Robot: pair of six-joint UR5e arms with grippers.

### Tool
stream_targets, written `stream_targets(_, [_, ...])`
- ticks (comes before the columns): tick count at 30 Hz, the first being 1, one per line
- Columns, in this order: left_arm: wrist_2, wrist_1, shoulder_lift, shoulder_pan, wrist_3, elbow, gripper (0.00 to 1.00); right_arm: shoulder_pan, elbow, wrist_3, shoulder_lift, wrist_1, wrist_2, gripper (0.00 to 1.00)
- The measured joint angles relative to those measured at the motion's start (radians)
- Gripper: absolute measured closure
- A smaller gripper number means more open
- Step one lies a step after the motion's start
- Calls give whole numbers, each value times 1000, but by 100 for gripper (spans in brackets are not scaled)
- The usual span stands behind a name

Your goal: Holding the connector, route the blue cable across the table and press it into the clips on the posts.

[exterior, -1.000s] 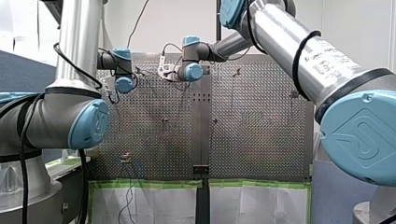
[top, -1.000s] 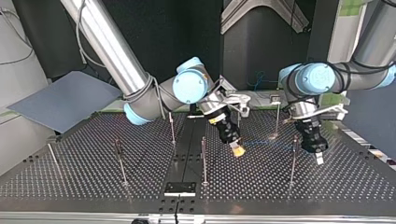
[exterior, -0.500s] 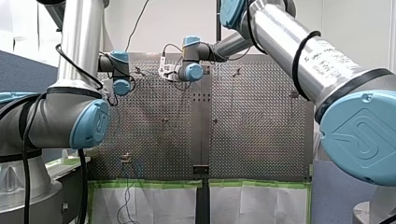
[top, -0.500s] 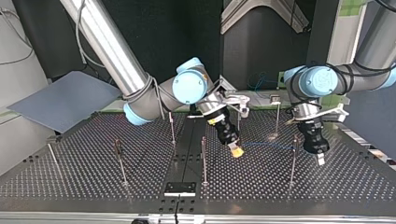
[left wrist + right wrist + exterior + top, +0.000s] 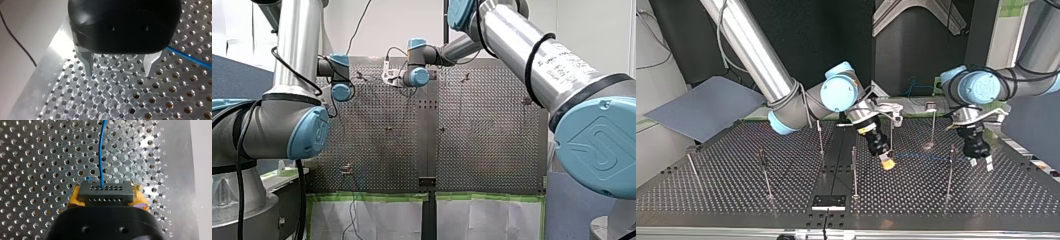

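My right gripper (image 5: pixel 107 197) had its fingers (image 5: pixel 74 198) closed on the black connector (image 5: pixel 105 191), the yellow pads pressed against its two ends; the blue cable (image 5: pixel 100 152) left the connector's holed face and ran straight ahead of the gripper, over the perforated surface (image 5: pixel 37 157); in the top view this gripper hung low and tilted near the middle of the surface, and the cable stretched from it toward the view's right as far as a thin post (image 5: pixel 949 172); whether the cable sat in a clip on that post could not be told; my left gripper (image 5: pixel 120 72) was just beyond that post, further to the top view's right, its metal fingers spread wide with nothing between them and their tips close above the holes; in the left wrist view the cable passed just beside one finger, outside the gap, lying low over the surface
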Motion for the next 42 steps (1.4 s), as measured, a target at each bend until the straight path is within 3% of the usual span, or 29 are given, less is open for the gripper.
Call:
stream_targets(6, [33, -63, 46, -7, -40, -12, 0, 0, -1, -11, -1, 2, 22, 100])
stream_targets(16, [116, -152, 132, -16, -79, -87, 0, 0, -1, -30, -1, 13, 32, 100])
stream_targets(28, [123, -270, 250, -31, -72, -154, 0, 0, -1, -34, -3, 26, 32, 100])
stream_targets(33, [158, -316, 296, -43, -50, -156, 0, 0, -1, -35, -3, 27, 32, 100])
stream_targets(38, [209, -373, 350, -61, 3, -157, 0, 0, -1, -34, -4, 27, 33, 100])
stream_targets(42, [223, -418, 349, -79, 48, -157, 0, -1, -6, -34, -4, 29, 33, 100])
